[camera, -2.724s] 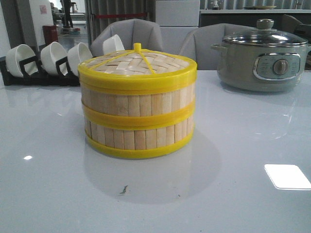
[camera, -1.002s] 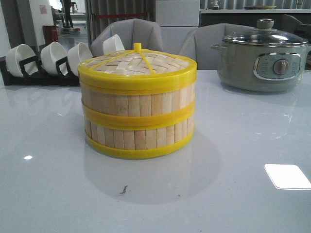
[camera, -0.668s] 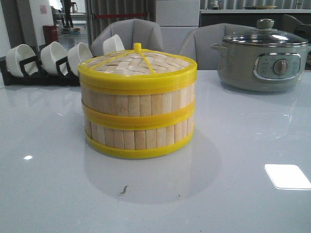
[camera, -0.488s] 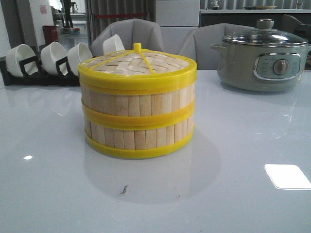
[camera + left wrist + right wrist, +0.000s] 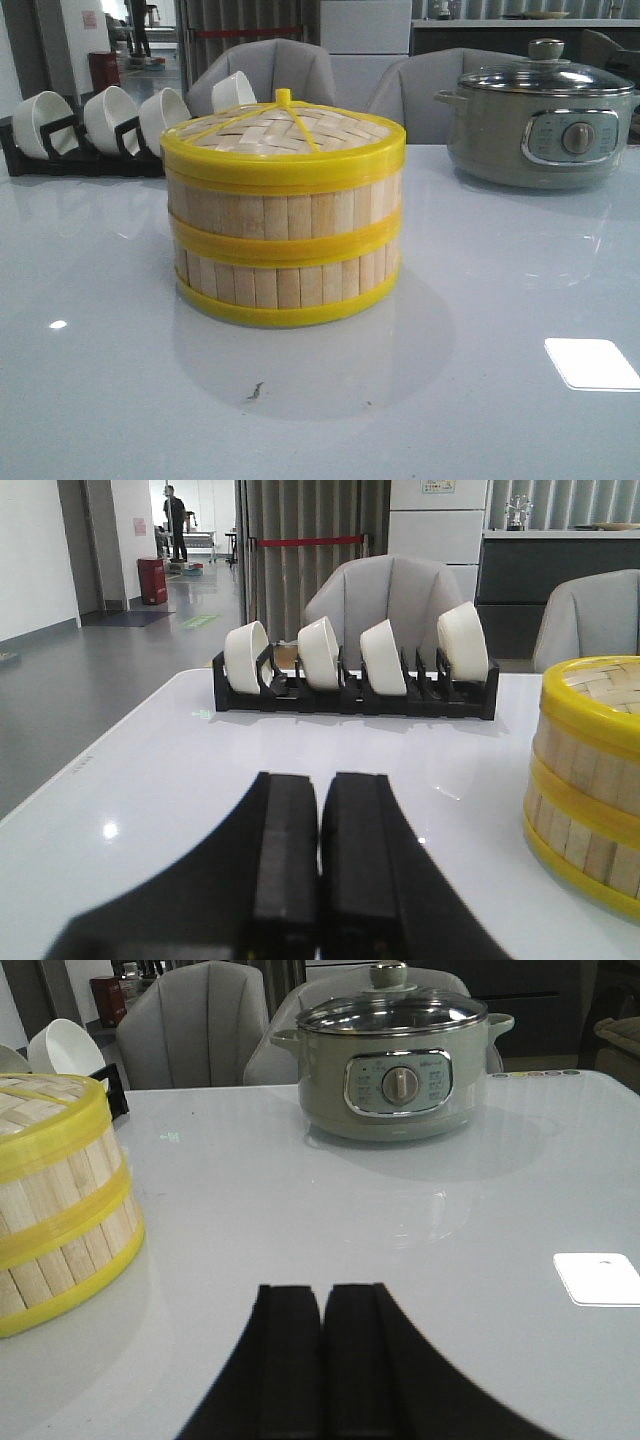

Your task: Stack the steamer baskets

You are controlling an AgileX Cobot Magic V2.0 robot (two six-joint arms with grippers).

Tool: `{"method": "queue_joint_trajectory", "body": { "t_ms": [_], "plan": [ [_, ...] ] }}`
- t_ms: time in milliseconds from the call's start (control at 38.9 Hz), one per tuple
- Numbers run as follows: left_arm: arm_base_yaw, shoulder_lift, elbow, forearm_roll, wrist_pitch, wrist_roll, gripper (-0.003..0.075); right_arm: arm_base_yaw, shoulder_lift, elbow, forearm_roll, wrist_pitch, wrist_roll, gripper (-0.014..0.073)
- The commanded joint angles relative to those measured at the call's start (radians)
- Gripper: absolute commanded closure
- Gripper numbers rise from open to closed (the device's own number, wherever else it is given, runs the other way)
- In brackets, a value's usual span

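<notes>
The steamer baskets (image 5: 283, 245) already sit one on the other, lid (image 5: 284, 128) on top, ahead of and between the two hands. Left hand (image 5: 320, 855) and right hand (image 5: 322, 1345) are both pressed together, empty, well apart from the stack. Best leave it alone and keep clear.

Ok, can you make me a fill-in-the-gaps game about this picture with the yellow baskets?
1. The two steamer baskets are stacked, and on top sits a woven ____.
2. The rack behind them holds ____ white bowls.
3. The fingers of the left gripper are ____ together.
4. The grey pot has a ____ lid.

Missing words: lid; four; pressed; glass
</notes>
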State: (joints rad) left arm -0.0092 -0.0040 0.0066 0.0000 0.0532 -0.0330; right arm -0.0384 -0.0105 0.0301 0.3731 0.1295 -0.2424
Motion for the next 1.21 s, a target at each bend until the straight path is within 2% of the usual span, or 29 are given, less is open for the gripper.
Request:
{"method": "queue_joint_trajectory", "body": {
  "t_ms": [0, 463, 540, 643, 720, 1182],
  "plan": [
    [0.000, -0.013, 0.001, 0.000, -0.076, -0.010, 0.0628, 0.002, -0.020, -0.014, 0.015, -0.077, -0.007, 0.0538],
    [0.000, -0.013, 0.001, 0.000, -0.076, -0.010, 0.0628, 0.002, -0.021, -0.014, -0.012, -0.094, -0.002, 0.0538],
    [0.000, -0.013, 0.001, 0.000, -0.076, -0.010, 0.0628, 0.002, -0.021, -0.014, -0.124, -0.105, 0.068, 0.0538],
    [0.000, -0.013, 0.001, 0.000, -0.076, -0.010, 0.0628, 0.002, -0.021, -0.014, -0.276, -0.116, 0.225, 0.0538],
    [0.000, -0.013, 0.001, 0.000, -0.076, -0.010, 0.0628, 0.002, -0.021, -0.014, -0.329, -0.129, 0.284, 0.0538],
    [0.000, -0.013, 0.001, 0.000, -0.076, -0.010, 0.0628, 0.002, -0.021, -0.014, -0.330, -0.135, 0.285, 0.0538]
  ]
}}
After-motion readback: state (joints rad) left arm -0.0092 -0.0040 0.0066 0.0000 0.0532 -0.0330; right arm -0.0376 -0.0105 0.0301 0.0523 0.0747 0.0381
